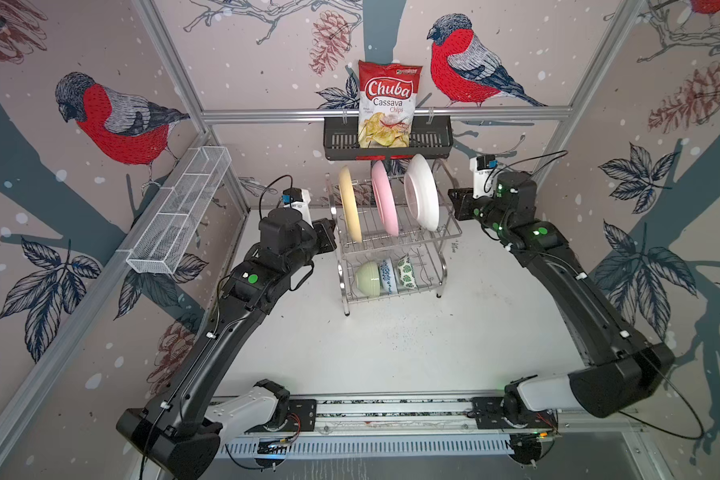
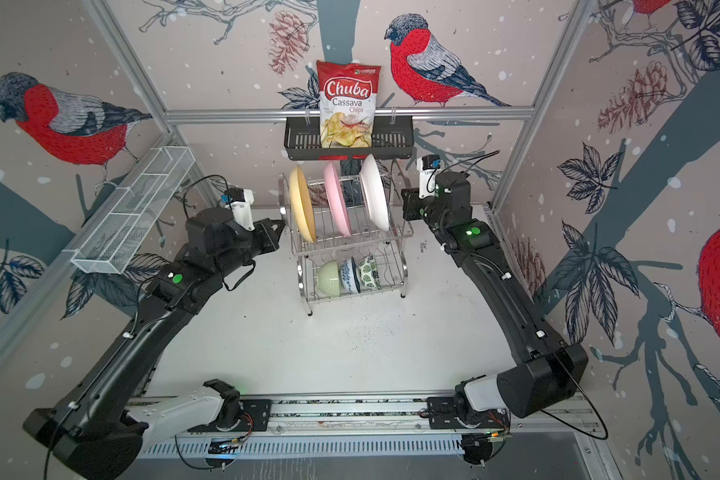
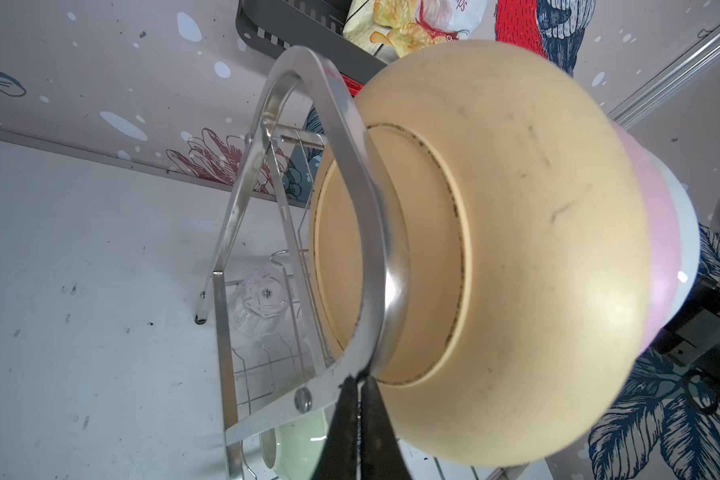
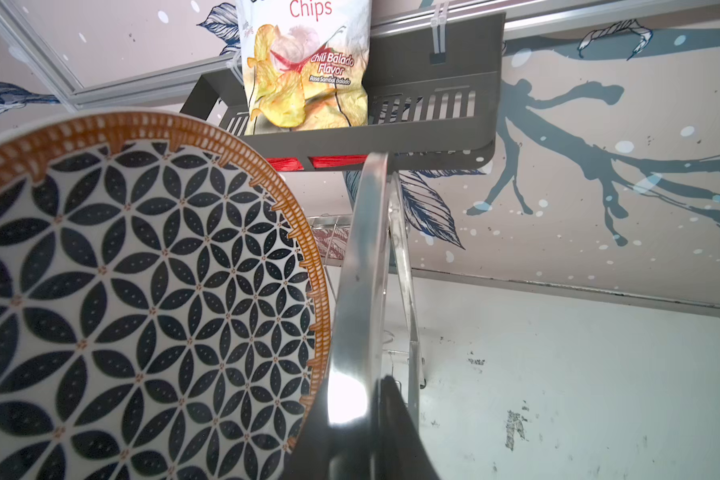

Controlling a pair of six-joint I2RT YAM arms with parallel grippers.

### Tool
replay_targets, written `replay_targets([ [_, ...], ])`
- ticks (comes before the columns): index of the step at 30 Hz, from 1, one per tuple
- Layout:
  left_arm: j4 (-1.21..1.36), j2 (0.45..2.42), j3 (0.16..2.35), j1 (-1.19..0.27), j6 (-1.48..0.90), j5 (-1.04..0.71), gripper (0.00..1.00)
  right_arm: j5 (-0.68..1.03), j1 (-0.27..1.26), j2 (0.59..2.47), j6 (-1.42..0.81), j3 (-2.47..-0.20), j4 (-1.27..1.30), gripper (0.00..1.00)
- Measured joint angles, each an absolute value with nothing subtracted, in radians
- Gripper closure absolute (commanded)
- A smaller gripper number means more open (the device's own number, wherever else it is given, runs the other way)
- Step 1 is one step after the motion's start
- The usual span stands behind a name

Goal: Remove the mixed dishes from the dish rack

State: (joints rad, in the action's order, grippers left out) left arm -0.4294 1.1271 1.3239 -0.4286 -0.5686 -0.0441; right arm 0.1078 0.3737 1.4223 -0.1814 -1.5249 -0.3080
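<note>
The steel dish rack [image 1: 441, 232] stands at the back middle of the table. Its upper tier holds a cream-yellow plate [image 1: 350, 205], a pink plate [image 1: 385, 199] and a white plate [image 1: 422, 193], all on edge. A pale green bowl [image 1: 368, 277], a blue-white bowl [image 1: 387, 274] and a leaf-print bowl [image 1: 407, 272] sit in the lower tier. The clear glass [image 3: 260, 305] shows only in the left wrist view. My left gripper [image 1: 329, 232] [image 3: 358, 380] is shut on the rack's left handle [image 3: 375, 249]. My right gripper [image 1: 452, 201] [image 4: 356, 386] is shut on the right handle [image 4: 362, 270].
A black slotted basket [image 1: 433, 143] with a chips bag [image 1: 387, 104] hangs on the back rail just above the plates. A white mesh tray [image 1: 179, 212] runs along the left wall. White tabletop [image 1: 391, 353] lies in front of the rack.
</note>
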Motion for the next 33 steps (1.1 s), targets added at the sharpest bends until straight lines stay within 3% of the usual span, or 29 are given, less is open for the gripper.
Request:
replay_targets([
  [33,-0.224,1.312,1.328,-0.237,-0.577,-0.282,0.95,0.085,0.359,1.645,-0.191,-1.729,-0.271,0.93],
])
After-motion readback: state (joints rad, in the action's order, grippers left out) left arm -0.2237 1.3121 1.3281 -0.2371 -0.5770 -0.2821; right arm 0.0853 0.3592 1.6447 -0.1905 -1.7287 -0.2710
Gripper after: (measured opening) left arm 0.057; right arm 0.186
